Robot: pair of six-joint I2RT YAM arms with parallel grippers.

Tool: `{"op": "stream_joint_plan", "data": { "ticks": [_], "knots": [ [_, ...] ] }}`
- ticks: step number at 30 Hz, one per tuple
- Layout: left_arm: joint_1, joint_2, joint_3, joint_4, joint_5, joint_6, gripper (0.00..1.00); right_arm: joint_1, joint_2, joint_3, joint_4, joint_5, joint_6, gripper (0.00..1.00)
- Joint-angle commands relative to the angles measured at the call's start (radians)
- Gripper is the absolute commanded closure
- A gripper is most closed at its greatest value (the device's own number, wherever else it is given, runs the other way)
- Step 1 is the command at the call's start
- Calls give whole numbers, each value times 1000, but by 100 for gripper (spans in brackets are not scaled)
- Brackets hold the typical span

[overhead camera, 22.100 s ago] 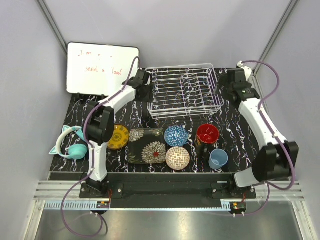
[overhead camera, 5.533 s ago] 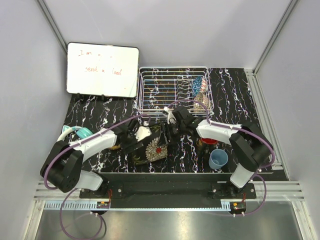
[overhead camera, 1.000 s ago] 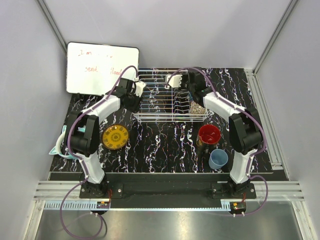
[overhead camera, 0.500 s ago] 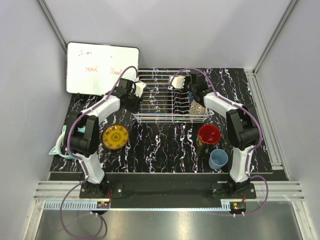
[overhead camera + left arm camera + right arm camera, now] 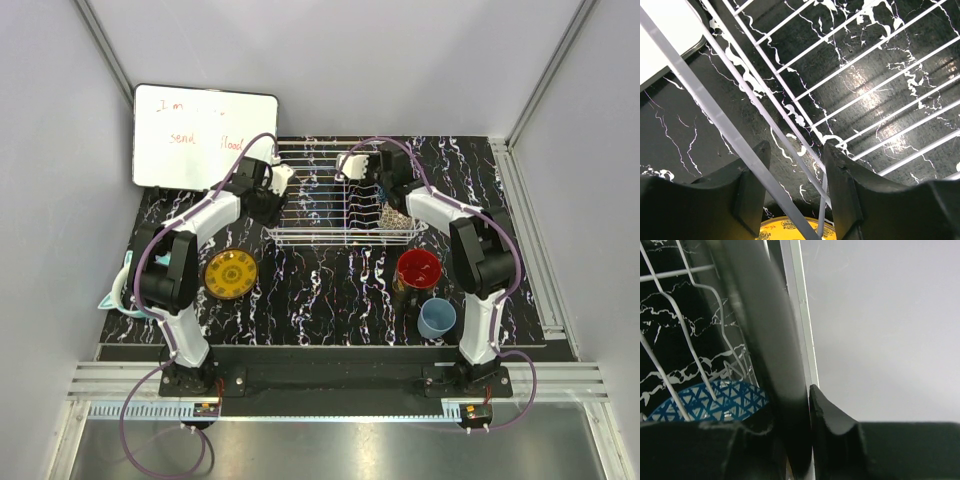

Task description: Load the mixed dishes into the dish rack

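Note:
The white wire dish rack [image 5: 330,200] stands at the back centre. My right gripper [image 5: 386,192] is inside its right end, shut on the edge of the dark rectangular plate [image 5: 765,340], which stands upright between the fingers. The blue patterned bowl [image 5: 715,400] lies just in front of it, and the beige patterned bowl [image 5: 397,216] leans in the rack's right corner. My left gripper [image 5: 272,203] is open astride the rack's left rim wires [image 5: 735,135], not touching them. The yellow plate [image 5: 230,273], the black mug with red inside [image 5: 417,270] and the light-blue cup [image 5: 436,318] sit on the table.
A whiteboard [image 5: 205,138] leans at the back left, close to the left arm. Teal headphones [image 5: 118,290] lie at the table's left edge. The yellow plate [image 5: 790,227] shows below the left fingers. Grey walls enclose the table.
The right gripper has moved left and now has the plate between its fingers. The left arm and the rack have hardly moved.

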Motion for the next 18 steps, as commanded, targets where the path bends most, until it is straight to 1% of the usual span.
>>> {"op": "stream_joint_plan", "data": {
  "ticks": [1,2,3,5,6,7,10,11,12,13,15,18],
  "knots": [
    [-11,-35,21,-35,31,26,48,13,12,6,145,-28,35,71],
    [-11,-37,19,-35,34,17,48,19,15,8,160,-21,35,66],
    [-11,-37,16,-35,42,15,48,22,18,15,168,-16,36,54],
    [-12,-32,12,-35,44,11,47,37,20,31,164,-4,41,36],
    [-11,-31,9,-32,42,12,48,41,18,46,157,1,42,25],
    [-12,-32,7,-32,42,14,48,42,15,51,151,4,42,24],
    [-11,-42,-10,-22,40,19,47,54,2,57,162,33,38,18],
    [-11,-45,-13,-22,39,20,47,59,-2,58,166,42,33,13],
    [-11,-49,-16,-21,37,22,47,64,-15,60,171,51,25,5],
    [-11,-52,-19,-21,36,22,47,67,-23,60,167,73,19,0],
    [-11,-58,-19,-24,36,26,47,86,-57,64,162,99,18,0],
    [-11,-77,-4,-36,34,29,45,117,-107,71,92,162,30,0]
  ]
}}
